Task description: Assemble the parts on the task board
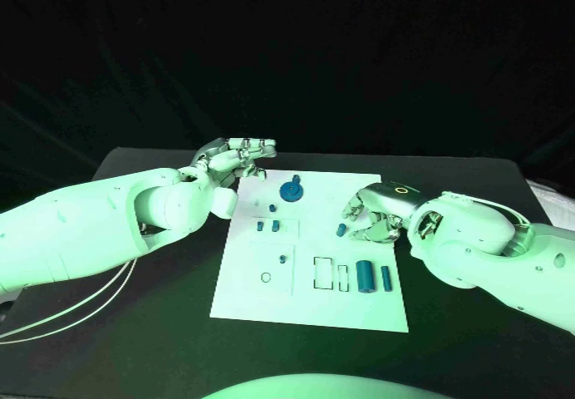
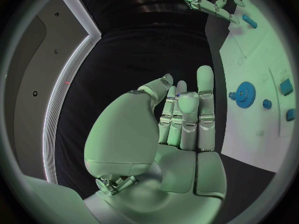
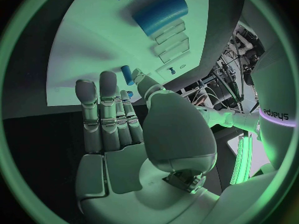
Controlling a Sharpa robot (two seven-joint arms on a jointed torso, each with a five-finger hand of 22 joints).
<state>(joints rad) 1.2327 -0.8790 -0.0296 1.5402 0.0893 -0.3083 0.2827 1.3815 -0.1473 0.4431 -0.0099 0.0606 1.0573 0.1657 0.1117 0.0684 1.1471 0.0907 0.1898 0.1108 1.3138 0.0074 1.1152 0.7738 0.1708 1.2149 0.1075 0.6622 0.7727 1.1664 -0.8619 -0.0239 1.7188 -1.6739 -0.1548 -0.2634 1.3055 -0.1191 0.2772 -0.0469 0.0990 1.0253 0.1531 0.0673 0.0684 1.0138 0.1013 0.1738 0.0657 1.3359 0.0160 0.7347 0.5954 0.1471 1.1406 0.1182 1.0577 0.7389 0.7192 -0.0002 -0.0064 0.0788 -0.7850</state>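
From my head, I look down on a black worktop (image 1: 144, 332) with the white board (image 1: 314, 291) lying in the middle. A blue gear (image 1: 292, 192) sits near the far end of the board. Two small blue pegs (image 1: 267, 225) stand side by side near the left edge. Near the close end lie a fat blue roller (image 1: 364, 276) and a thin blue roller (image 1: 387, 278), just beside each other. My left hand (image 1: 240, 156) is at the far left corner of the board, with its fingers bent over the edge. I hold nothing in it. My right hand (image 1: 374, 214) is at the right edge of the board, with its fingers curled down. A small blue pin (image 1: 341, 228) lies right at my fingertips. I cannot tell if I am touching it.

From my left wrist, my left hand (image 2: 181, 129) is partly closed, with one finger bent in toward the thumb, and nothing in it. The gear (image 2: 244, 93) lies on the board (image 2: 249, 134) beside my hand.

From my right wrist, my right hand (image 3: 118, 124) is also partly closed with bent fingers, holding nothing. The blue pin (image 3: 126, 74) is just past my fingertips on the board (image 3: 87, 50). The fat roller (image 3: 160, 13) lies farther off.
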